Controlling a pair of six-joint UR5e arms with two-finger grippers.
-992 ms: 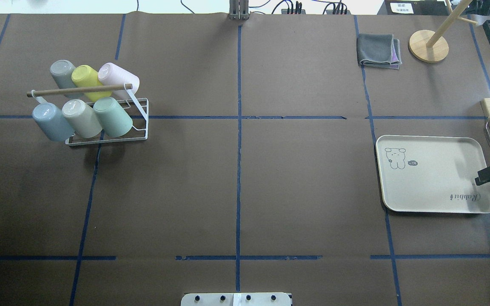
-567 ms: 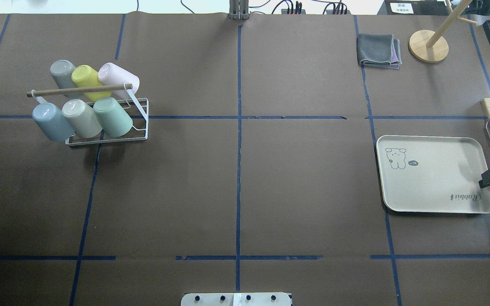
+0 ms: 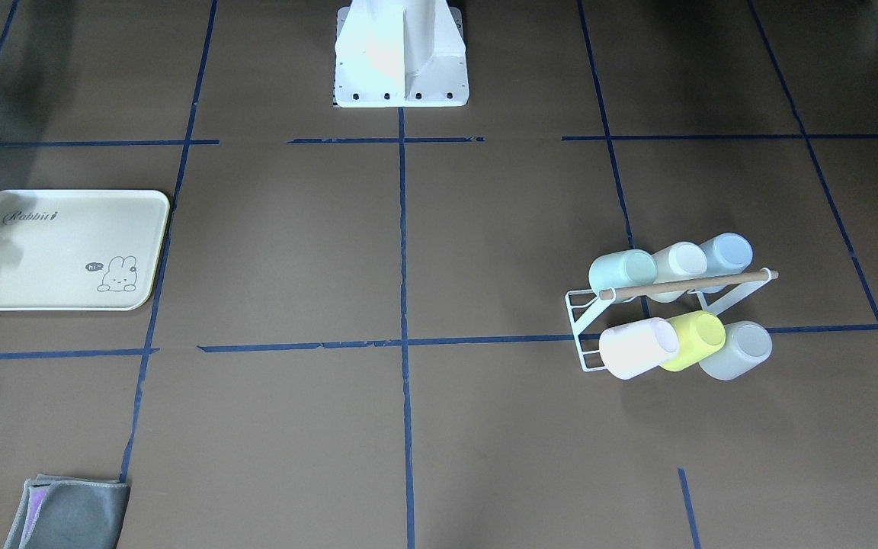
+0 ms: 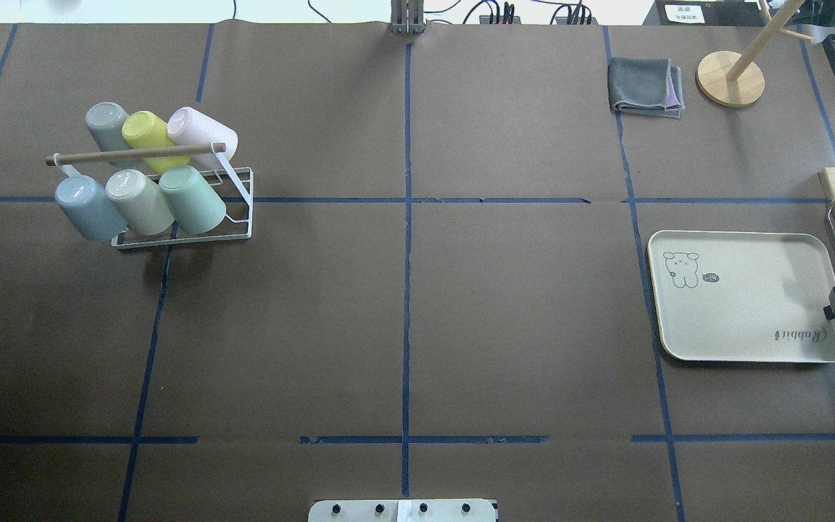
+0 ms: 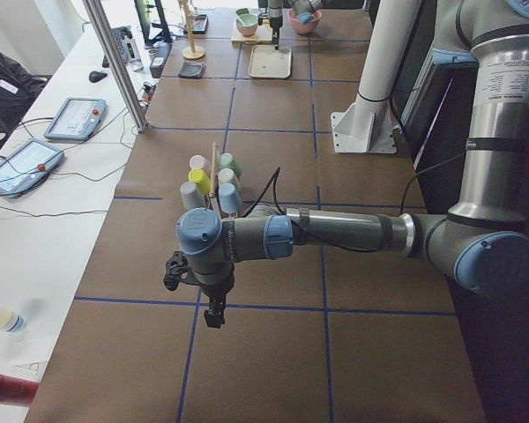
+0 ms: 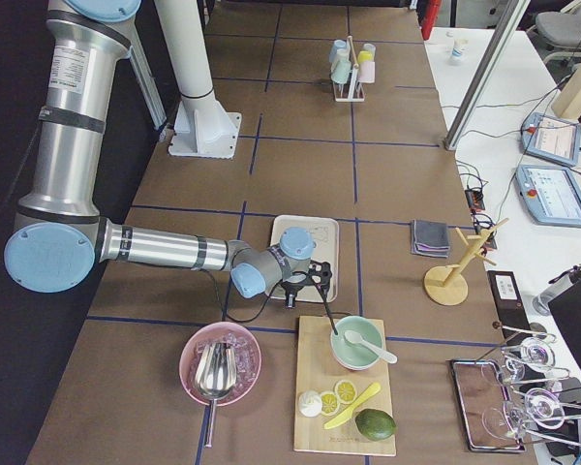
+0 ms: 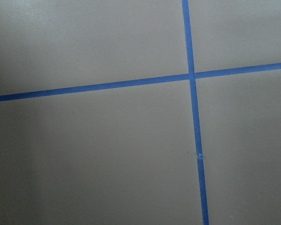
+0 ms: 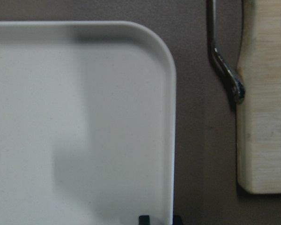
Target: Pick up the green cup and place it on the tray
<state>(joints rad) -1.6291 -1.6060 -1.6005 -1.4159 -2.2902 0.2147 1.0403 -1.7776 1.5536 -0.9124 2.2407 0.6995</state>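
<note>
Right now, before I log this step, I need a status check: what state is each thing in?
green cup: tilted bottom-up on the rack, untouched.
rack: upright, loaded.
tray: flat on the table, empty.
right gripper: straddling the tray's rim, apparently gripping it.
left gripper: hovering over the table; open or shut cannot be told.
cloth: folded.

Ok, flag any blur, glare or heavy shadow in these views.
Right wrist view: the tray is soft and out of focus, with a dark shadow patch on it. Front-facing view: the white robot base is blown out. Overhead view: sharp, with a shadow beside the cup rack. Left wrist view: dimmer toward its left edge.
</note>
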